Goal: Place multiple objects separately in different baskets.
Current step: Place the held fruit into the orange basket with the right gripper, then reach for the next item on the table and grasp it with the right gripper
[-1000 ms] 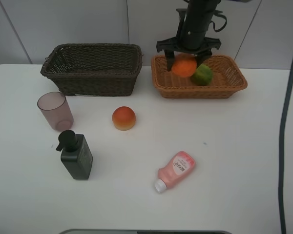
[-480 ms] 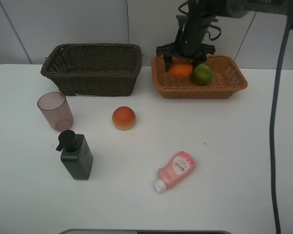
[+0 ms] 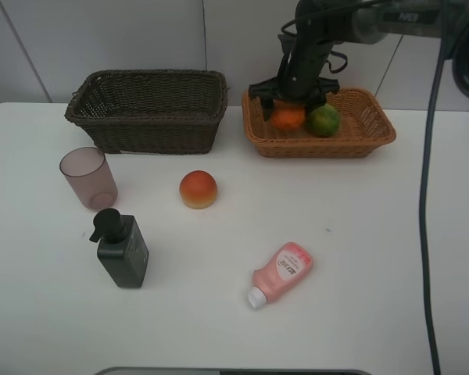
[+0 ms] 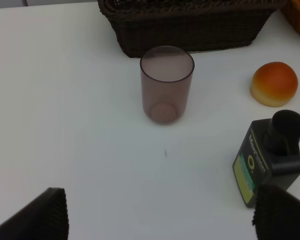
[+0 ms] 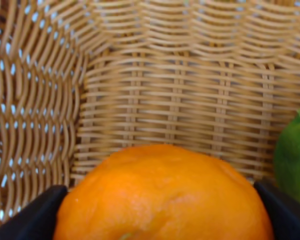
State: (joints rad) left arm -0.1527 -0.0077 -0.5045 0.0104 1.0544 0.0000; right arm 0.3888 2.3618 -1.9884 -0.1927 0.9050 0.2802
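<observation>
My right gripper (image 3: 290, 108) is down inside the light tan basket (image 3: 320, 148) and shut on the orange (image 3: 288, 119). In the right wrist view the orange (image 5: 162, 192) fills the gap between both fingers, with the green round fruit (image 5: 296, 160) close beside it. That green fruit (image 3: 324, 120) lies in the same basket. On the table are the peach-like fruit (image 3: 198, 189), pinkish cup (image 3: 88, 177), black pump bottle (image 3: 123, 248) and pink tube (image 3: 281, 273). The dark brown basket (image 3: 148, 109) holds nothing that I can see. My left gripper (image 4: 162, 220) hovers open near the cup (image 4: 166, 84) and the bottle (image 4: 270, 160).
A white wall runs right behind both baskets. A dark cable (image 3: 424, 234) hangs down along the right side of the table. The peach-like fruit (image 4: 274, 83) sits between the dark basket (image 4: 190, 25) and the bottle.
My right gripper has lowered the orange from above the light basket down into it, beside the green fruit. Everything else stays put.
</observation>
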